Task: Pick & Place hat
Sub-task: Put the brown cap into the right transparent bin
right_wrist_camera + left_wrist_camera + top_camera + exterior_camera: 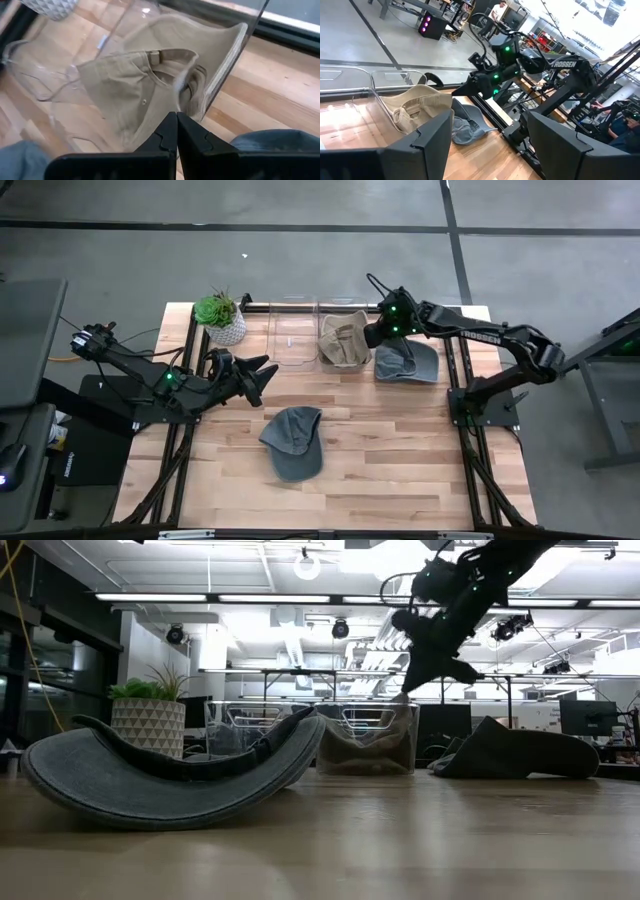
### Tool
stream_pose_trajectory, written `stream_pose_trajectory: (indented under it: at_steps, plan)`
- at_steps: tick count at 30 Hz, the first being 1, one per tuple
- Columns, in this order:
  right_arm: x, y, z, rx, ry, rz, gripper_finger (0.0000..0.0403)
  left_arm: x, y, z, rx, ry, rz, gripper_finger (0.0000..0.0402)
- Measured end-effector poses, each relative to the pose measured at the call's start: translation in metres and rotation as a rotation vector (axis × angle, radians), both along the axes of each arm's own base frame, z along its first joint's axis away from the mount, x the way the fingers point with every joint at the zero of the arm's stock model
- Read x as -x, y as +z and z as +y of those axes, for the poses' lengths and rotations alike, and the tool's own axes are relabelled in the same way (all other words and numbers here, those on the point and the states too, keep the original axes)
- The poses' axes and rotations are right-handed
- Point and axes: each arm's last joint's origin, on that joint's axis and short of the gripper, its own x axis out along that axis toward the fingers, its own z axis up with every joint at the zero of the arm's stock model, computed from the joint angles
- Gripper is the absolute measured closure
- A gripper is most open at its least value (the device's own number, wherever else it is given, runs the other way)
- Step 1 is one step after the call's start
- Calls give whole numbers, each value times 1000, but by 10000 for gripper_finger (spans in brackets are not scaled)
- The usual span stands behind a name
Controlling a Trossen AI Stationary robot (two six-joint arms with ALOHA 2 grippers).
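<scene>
Placing step nearly complete: tan hat (343,340) sits in the clear bin (345,315) near the bench's far edge. Right gripper (372,332), fingers closed on its edge, still holds it; left gripper (262,372) waits partly open (holding nothing). Next: fetch a grey hat (294,440).

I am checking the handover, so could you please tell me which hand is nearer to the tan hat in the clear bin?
Right. The right hand is shut at the tan hat, over the clear bin. The left hand waits farther off, open, toward the table's left side.

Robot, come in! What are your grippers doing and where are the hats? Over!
Right gripper shut, holding tan hat in clear bin. Left gripper open, waiting left of centre. Two grey hats on table: near one, far one. Nothing blocking.
</scene>
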Motion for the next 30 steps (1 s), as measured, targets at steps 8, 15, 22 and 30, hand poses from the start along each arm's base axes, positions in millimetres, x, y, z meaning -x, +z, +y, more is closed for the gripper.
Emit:
stream_pose_trajectory:
  at_steps: [8, 15, 22, 30]
  plan:
    - [-8, -17, -6, -29, -9, 51, 403, 0, 0, 0, 0, -1, 0, 160]
    - [-9, -24, -7, -41, 4, 74, 403, 0, 0, 0, 0, -1, 1, 160]
    - [-4, -12, -5, -5, 8, 40, 403, 0, 0, 0, -1, -2, 3, 160]
    - [3, 3, -2, 35, 0, 7, 403, 0, 0, 0, 1, -2, 2, 160]
